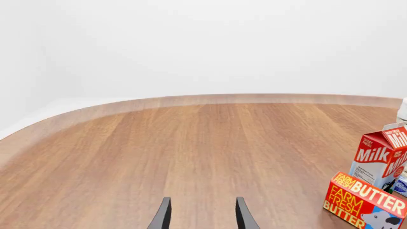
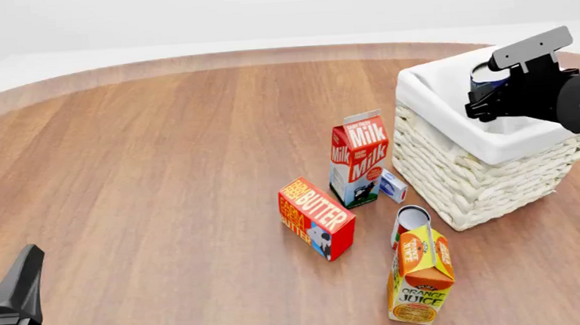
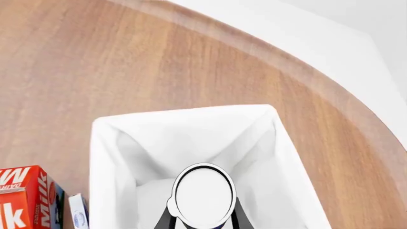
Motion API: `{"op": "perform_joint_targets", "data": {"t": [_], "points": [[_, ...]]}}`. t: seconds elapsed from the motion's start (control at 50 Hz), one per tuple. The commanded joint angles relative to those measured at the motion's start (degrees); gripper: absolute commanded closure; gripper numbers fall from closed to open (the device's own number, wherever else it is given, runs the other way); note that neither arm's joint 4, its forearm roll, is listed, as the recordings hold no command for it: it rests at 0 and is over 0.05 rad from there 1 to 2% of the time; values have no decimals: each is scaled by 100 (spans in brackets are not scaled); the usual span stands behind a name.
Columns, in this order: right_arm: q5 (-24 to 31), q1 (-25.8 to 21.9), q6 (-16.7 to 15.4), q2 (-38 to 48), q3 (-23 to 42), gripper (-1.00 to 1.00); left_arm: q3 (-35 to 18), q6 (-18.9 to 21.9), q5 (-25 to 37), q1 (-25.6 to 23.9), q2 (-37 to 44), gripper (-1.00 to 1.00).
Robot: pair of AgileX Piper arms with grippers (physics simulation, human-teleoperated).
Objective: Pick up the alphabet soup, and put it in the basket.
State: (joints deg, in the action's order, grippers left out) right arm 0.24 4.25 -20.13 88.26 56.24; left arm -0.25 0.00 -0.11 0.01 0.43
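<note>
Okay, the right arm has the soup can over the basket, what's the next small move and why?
Probably lower it a little, then open the jaws. The right gripper holds the soup can by its sides, and the right wrist view shows the can's pale top framed by the basket liner on all sides. In the front view it sits about at rim level, so easing down first should keep it from tumbling.

Matte blk arms, slim tapered blk fingers.

The right gripper hides most of the alphabet soup in the front view.
</note>
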Motion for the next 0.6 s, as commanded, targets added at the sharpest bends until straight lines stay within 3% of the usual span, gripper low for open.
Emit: {"op": "perform_joint_targets", "data": {"t": [0.02,0.6], "points": [[-28,62,67,50,86,100,0,-1,0,-1,0,-100],[-76,172,-46,384,207,100,0,0,0,-1,0,-100]]}}
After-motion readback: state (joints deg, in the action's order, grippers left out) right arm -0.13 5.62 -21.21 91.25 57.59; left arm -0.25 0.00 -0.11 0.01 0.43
